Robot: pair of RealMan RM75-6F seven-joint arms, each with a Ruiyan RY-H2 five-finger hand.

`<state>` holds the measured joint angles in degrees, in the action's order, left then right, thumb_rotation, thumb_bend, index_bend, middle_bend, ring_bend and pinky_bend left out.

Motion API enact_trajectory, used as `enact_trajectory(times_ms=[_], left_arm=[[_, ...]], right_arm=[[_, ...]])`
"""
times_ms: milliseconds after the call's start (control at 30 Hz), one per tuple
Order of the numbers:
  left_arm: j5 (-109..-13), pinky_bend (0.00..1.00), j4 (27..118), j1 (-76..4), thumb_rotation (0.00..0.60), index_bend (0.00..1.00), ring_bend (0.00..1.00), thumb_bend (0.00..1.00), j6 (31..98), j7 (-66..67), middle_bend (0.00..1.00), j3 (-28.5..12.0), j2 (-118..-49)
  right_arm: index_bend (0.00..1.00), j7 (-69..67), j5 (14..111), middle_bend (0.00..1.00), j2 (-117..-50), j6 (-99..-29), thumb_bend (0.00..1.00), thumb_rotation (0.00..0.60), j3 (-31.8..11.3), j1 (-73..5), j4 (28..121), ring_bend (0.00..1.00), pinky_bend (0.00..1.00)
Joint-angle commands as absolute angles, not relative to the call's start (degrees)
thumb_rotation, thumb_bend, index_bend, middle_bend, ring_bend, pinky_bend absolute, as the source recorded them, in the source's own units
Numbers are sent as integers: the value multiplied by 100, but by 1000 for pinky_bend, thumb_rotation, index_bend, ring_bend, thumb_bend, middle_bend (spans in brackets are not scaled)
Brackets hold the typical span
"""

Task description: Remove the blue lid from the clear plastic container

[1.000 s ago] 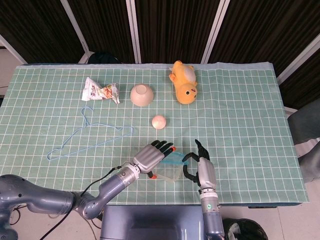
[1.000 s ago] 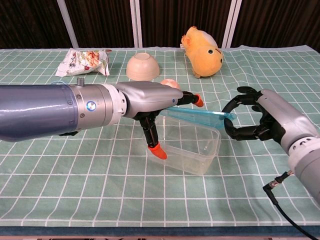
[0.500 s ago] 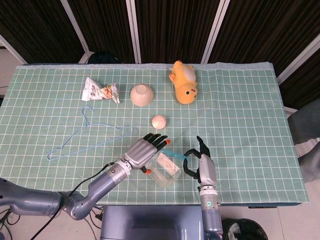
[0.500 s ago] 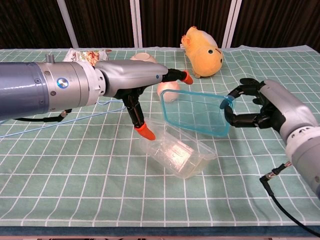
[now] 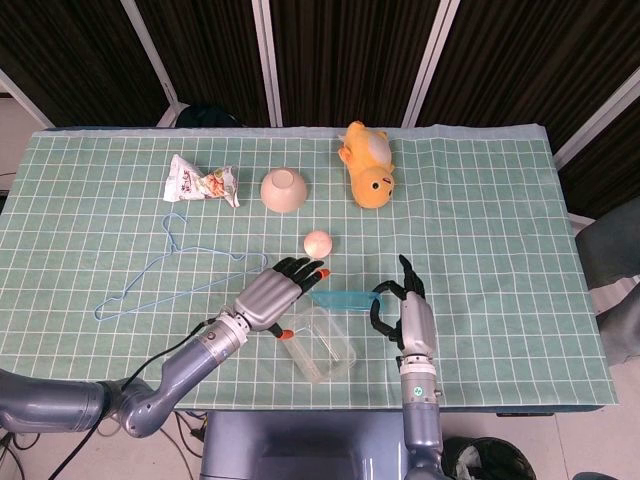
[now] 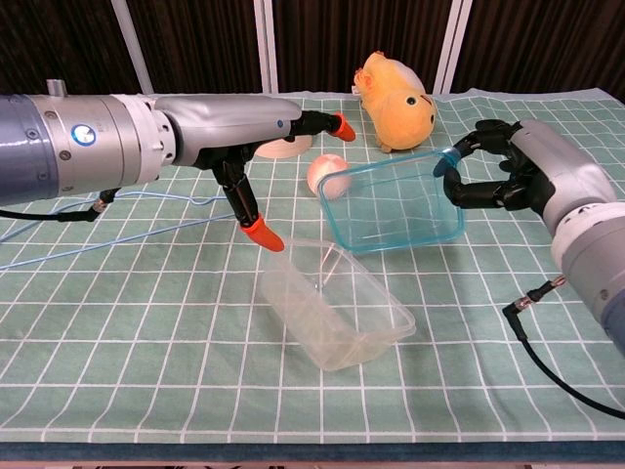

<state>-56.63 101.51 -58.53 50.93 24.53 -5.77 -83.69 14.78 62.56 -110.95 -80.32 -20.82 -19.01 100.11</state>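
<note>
Right hand [image 6: 508, 176] pinches blue lid [image 6: 395, 203] aloft, clear of container [image 6: 327, 308] near table's front edge. Left hand [image 6: 234, 122] spread wide, holding nothing.

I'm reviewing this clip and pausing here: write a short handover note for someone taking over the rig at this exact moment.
Right hand: pinches a corner of the blue translucent plastic lid, held up on edge, clear of the table.
Left hand: holds nothing, fingers spread, above the left end of the clear rectangular plastic container.
The container lies open and lidless on the green checked tablecloth; whether a left fingertip touches its rim, I cannot tell.
Done: lid is off the container.
Left: probably set the lid down on a bare patch of cloth, release, then draw both hands away.
</note>
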Motion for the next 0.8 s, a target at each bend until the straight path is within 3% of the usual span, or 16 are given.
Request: enact_trajectory(times_ms=[33,467,533,600,667,700,800], left_arm=[[-5702,99,10169,-5835,600,0,0,5,5102,2418,0,-595,-8329],[-5955,99,10391,-5589,600,0,0,6,5230,2098,0,-611,-7859],[-6044,99,10460,-5509,600,0,0,5,5290,2003,0,-600,-7755],[-6159,99,10526,-5416,600,0,0,5,5366,1907,0,-582,-7630],[-6273,99,10591,-5318,600,0,0,5,5445,1802,0,-564,-7497],[-6327,99,10621,-5269,600,0,0,5,5484,1745,0,-557,-7431],[-6445,99,10674,-5121,600,0,0,5,5593,1579,0,-537,-7238]], right_arm=[[606,1505,6220,31,-11085,-8005,644,600,-2156,-1955,9968,0,0],[602,1699,5948,31,-11017,-7896,644,600,-2558,-2230,9605,0,0],[491,1799,5873,24,-10986,-7835,645,600,-2626,-2305,9456,0,0],[213,1966,5730,7,-10942,-7743,600,600,-2685,-2386,9318,0,0],[34,2233,5484,0,-10887,-7652,489,600,-2774,-2475,9227,0,0],[1,2357,5352,0,-10865,-7621,418,600,-2842,-2524,9212,0,0],[0,2700,5034,0,-10795,-7554,327,600,-3075,-2709,9158,0,0]])
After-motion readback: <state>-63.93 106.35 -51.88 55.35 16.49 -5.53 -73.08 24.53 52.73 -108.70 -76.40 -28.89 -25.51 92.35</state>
